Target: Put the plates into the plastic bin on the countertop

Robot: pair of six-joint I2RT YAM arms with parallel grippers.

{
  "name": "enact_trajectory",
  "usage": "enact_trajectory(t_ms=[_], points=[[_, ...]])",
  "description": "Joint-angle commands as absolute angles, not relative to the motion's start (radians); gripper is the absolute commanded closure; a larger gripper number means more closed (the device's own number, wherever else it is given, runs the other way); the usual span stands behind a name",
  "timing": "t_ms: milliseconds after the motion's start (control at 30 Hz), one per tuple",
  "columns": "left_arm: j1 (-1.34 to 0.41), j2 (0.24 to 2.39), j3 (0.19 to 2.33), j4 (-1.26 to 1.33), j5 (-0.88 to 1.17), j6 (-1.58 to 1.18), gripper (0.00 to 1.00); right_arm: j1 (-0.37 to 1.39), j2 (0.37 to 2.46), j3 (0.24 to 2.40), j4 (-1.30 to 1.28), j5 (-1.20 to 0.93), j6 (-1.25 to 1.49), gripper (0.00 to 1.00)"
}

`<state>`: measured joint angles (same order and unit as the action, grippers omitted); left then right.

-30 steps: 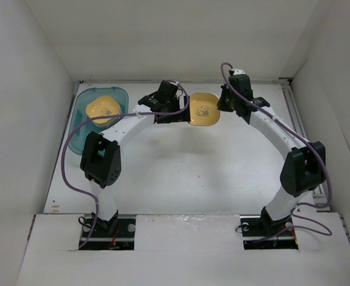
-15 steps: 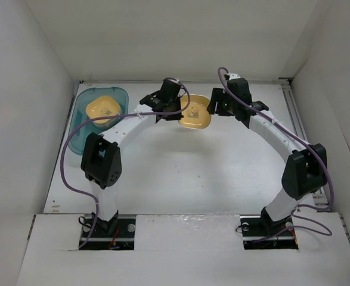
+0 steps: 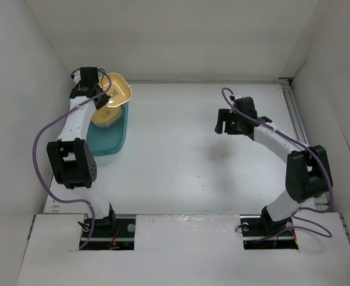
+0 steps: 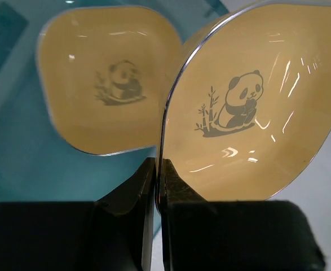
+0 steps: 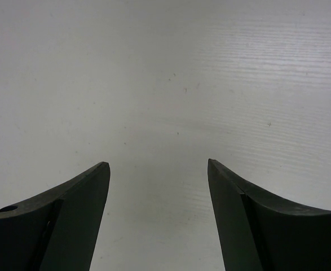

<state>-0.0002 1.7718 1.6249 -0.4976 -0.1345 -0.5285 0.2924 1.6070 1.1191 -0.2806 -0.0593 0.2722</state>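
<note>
In the top view my left gripper [image 3: 105, 96] is at the far left, shut on the rim of a yellow plate [image 3: 117, 89] that hangs tilted over the far end of the teal plastic bin [image 3: 110, 138]. The left wrist view shows that plate [image 4: 255, 101] with its panda mark, its edge pinched between my fingers [image 4: 179, 186]. A second yellow plate [image 4: 103, 84] lies flat in the bin [image 4: 13, 164] just below; it is also seen from above [image 3: 103, 117]. My right gripper [image 3: 223, 126] hovers open over the bare white countertop [image 5: 171, 68] with nothing between its fingers [image 5: 80, 197].
White walls enclose the countertop [image 3: 175, 161] on the left, far and right sides. The bin sits against the left wall. A metal rail [image 3: 293, 113] runs along the right edge. No other plates show.
The right gripper opened and let go of the yellow plate, then drew back toward me. The left gripper shut on that plate and swung it left to above the bin.
</note>
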Motion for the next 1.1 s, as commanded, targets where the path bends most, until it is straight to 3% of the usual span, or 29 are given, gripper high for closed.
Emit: enact_trajectory(t_ms=[0, 200, 233, 333, 367, 467, 500, 533, 633, 667, 800, 1067], points=[[0.054, 1.721, 1.597, -0.468, -0.126, -0.591, 1.0, 0.269, 1.566, 1.102, -0.201, -0.124, 0.224, 0.24], [0.188, 1.769, 1.576, -0.468, -0.077, -0.629, 1.0, 0.249, 1.536, 1.081, -0.201, -0.156, 0.196, 0.24], [0.189, 1.769, 1.575, -0.468, -0.055, -0.629, 0.95, 0.249, 1.536, 1.081, -0.201, -0.156, 0.196, 0.24], [0.198, 1.767, 1.575, -0.454, -0.028, -0.629, 0.64, 0.249, 1.536, 1.091, -0.201, -0.156, 0.196, 0.24], [0.198, 1.753, 1.556, -0.454, -0.028, -0.629, 0.45, 0.249, 1.536, 1.091, -0.201, -0.156, 0.196, 0.24], [0.198, 1.707, 1.546, -0.44, -0.028, -0.629, 0.3, 0.261, 1.526, 1.112, -0.201, -0.166, 0.196, 0.24], [0.189, 1.697, 1.537, -0.449, -0.028, -0.629, 0.06, 0.273, 1.526, 1.121, -0.201, -0.166, 0.196, 0.24], [0.177, 1.671, 1.537, -0.449, -0.028, -0.629, 0.0, 0.284, 1.526, 1.121, -0.213, -0.157, 0.196, 0.24], [0.103, 1.588, 1.577, -0.479, -0.096, -0.591, 0.0, 0.32, 1.461, 1.14, -0.268, -0.068, 0.178, 0.24], [0.075, 1.568, 1.592, -0.498, -0.125, -0.581, 0.0, 0.352, 1.435, 1.15, -0.29, -0.036, 0.169, 0.01], [-0.049, 1.442, 1.608, -0.557, -0.195, -0.526, 0.0, 0.443, 1.271, 1.187, -0.425, 0.145, 0.132, 0.01], [-0.049, 0.945, 1.292, -0.503, -0.061, -0.456, 0.0, 0.612, 0.828, 1.321, -0.739, 0.39, 0.092, 0.01]])
